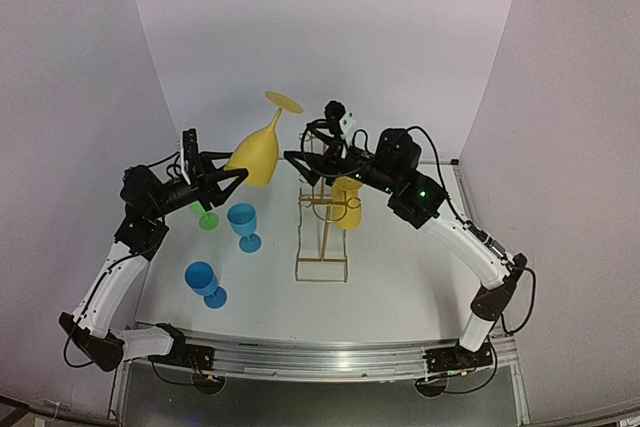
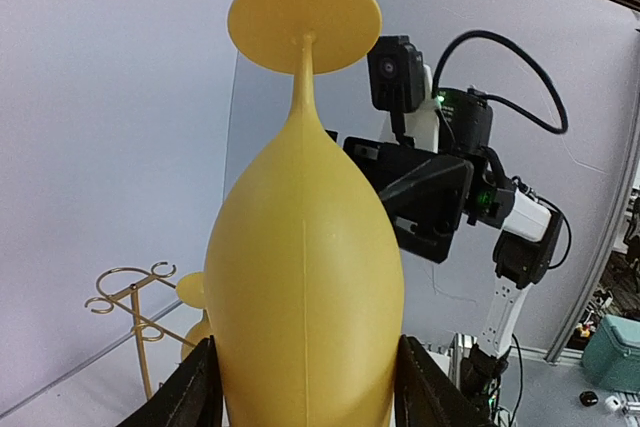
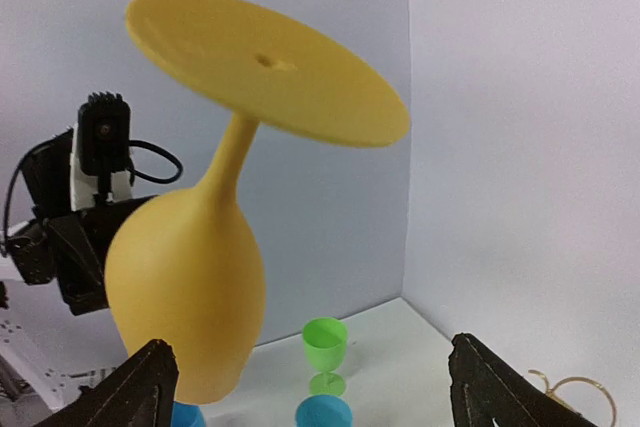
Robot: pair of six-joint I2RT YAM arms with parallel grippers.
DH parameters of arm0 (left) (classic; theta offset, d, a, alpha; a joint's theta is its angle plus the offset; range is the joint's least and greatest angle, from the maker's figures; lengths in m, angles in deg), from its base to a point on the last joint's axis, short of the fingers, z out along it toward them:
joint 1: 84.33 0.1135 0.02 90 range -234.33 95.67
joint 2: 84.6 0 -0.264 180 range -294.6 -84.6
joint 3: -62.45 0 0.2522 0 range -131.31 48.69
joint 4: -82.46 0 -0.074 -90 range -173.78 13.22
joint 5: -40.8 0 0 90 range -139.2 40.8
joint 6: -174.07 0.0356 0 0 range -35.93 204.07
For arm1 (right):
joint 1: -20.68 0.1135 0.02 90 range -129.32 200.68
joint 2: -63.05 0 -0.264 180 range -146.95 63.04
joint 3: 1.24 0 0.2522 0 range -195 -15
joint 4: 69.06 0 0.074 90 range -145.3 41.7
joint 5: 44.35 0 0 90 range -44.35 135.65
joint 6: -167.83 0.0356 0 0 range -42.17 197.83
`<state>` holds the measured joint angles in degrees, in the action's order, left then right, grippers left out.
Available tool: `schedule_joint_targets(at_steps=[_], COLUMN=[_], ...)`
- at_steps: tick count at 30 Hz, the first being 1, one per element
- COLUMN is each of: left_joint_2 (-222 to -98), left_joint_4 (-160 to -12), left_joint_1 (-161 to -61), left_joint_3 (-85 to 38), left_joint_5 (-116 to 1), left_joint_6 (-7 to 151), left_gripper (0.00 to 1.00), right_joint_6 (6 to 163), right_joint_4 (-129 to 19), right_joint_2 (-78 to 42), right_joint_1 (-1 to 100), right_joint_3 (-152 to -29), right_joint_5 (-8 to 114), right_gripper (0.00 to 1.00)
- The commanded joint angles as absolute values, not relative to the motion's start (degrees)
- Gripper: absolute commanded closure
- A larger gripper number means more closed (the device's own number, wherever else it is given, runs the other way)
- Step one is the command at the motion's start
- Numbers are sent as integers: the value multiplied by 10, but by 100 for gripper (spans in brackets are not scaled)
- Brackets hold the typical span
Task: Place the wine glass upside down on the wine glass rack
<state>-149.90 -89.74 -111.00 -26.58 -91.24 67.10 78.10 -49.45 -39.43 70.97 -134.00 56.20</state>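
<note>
glass: yellow, matte, seamed tulip bowl, thin stem, disc foot up, tilted, aloft over surface's rear left, left of rack top | left end effector: pinching bowl's sides | right end effector: spread wide, empty, just beside glass | rack: thin gold wire, ring loops, mid-surface, second glass on it

- Bright, even, diffuse light fills all three views, washing the plain white backdrop walls pale lilac.
- Shadows on the white table are faint (edges feathered).
- The overhead view bows at its edges.
- Right wrist view: the yellow plastic wine glass is slightly soft, its foot rim blurred.
</note>
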Motion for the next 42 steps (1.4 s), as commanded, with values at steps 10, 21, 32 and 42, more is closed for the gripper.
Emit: schedule_joint_targets(at_steps=[10,21,32,42], left_joint_2=[-1495,-1498,-1511,-1516], left_joint_4=[-991,-1013,-1031,-1030], left_joint_1=[-1130,-1148,-1161,-1165], left_joint_3=[-270,-269,-269,-262], left_joint_5=[-959,-956,-950,-946], left_joint_6=[635,607,592,590], left_gripper=[100,100,100,100], right_joint_6=[846,877,900,929], right_joint_4=[-412,-500,-545,-576], right_joint_2=[-464,-515,-557,-573], right_joint_1=[712,712,711,713], right_joint_3=[-1451,-1484,-1529,-1540], right_joint_5=[789,813,832,844], right_gripper=[12,15,26,57])
